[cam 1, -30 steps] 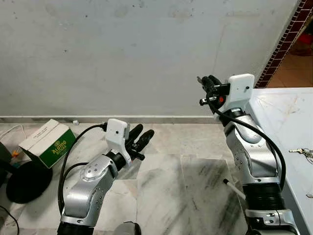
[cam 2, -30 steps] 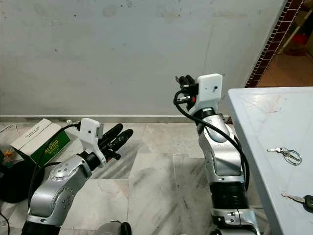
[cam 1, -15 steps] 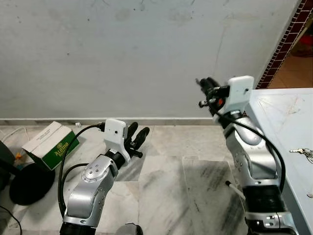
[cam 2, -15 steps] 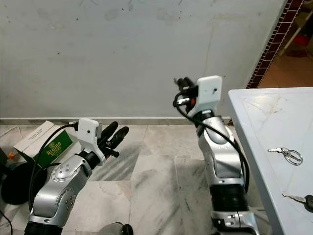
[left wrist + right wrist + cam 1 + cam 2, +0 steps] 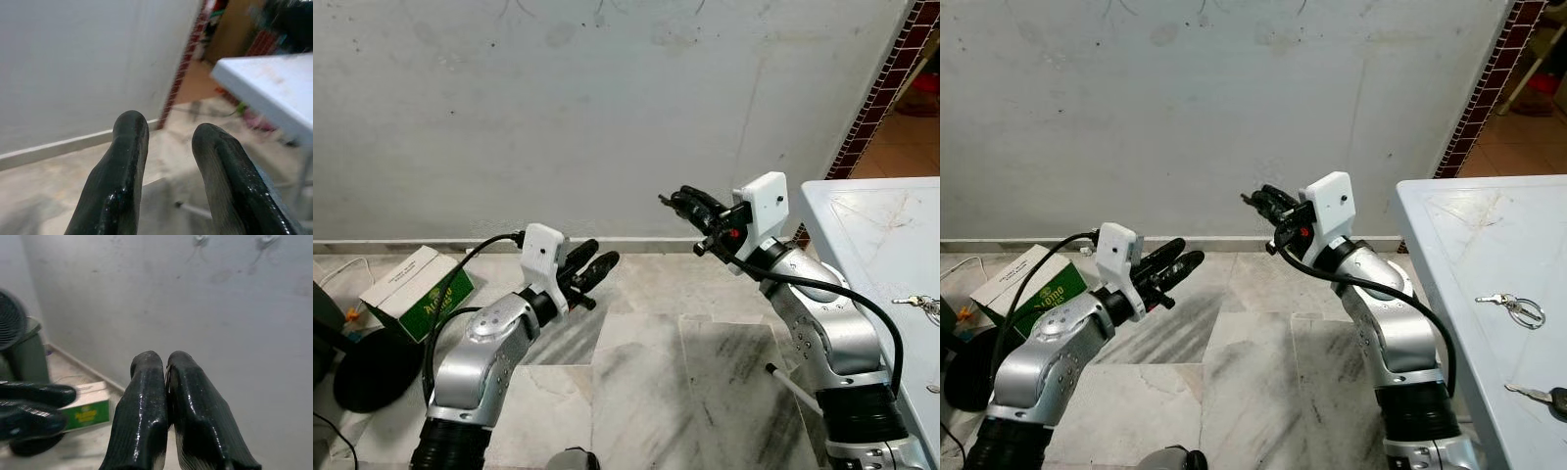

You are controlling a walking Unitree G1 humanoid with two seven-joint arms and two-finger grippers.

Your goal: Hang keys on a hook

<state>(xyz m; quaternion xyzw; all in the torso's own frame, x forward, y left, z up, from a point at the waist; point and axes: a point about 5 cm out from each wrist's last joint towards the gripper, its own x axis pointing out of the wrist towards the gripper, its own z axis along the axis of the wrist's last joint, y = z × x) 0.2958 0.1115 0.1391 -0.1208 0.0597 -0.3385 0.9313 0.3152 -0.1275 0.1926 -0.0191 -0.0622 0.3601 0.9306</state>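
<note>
A ring of keys (image 5: 1513, 308) lies on the white table (image 5: 1449, 225) at my right, with a black-headed key (image 5: 1542, 397) nearer the front edge. Two wall hooks (image 5: 200, 239) (image 5: 266, 240) show high on the grey wall in the right wrist view. My right gripper (image 5: 674, 199) is shut, held in the air and pointing left along the wall, well away from the keys. Its fingers (image 5: 146, 396) press together, and I cannot tell if anything thin is pinched between them. My left gripper (image 5: 601, 253) is open and empty, high over the floor, a little above table height.
A green and white box (image 5: 421, 289) and a black round base (image 5: 372, 362) sit on the marble floor at the left. A brick pillar (image 5: 881, 88) stands at the wall's right end, beside the table.
My right arm has swung down and to the left, so its gripper now points along the wall instead of up. The left gripper has risen slightly. The keys lie where they were.
</note>
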